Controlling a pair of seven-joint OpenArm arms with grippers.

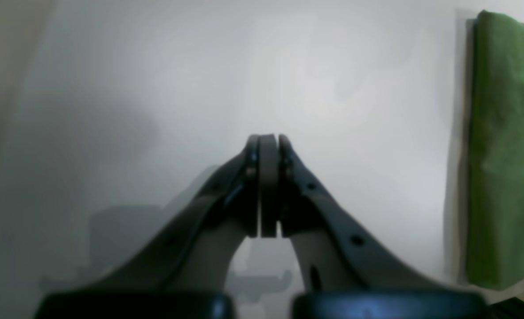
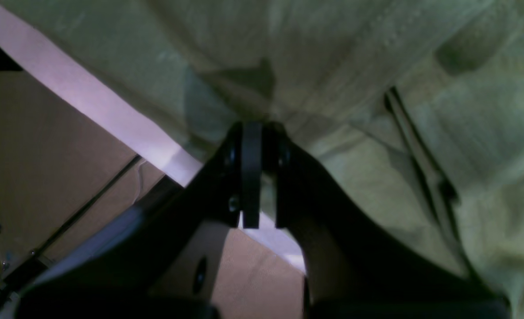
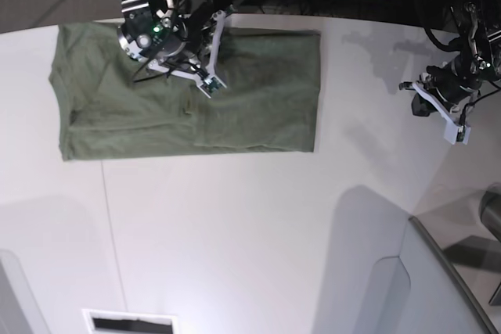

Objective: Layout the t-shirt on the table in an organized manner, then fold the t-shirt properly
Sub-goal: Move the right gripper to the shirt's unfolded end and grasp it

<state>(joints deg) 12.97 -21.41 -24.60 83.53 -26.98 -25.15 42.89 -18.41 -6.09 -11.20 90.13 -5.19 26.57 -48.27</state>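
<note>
Base view: table (image 3: pixel 235 232) white, with the t-shirt (image 3: pixel 258 99) lying only partly folded along its back, from the left to past the middle. Right gripper (image 2: pixel 262 133) hangs over the shirt's far edge, jaws nearly together, holding nothing. Left gripper (image 1: pixel 268 141) hovers over bare table at far right, jaws pressed together, holding nothing. No legible writing.

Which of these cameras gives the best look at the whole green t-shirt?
The base view: the olive-green cotton t-shirt lies there almost wholly in view, only partly folded, on the white table. The left wrist view catches only one edge; the right wrist view shows close-up wrinkled cloth.
</note>
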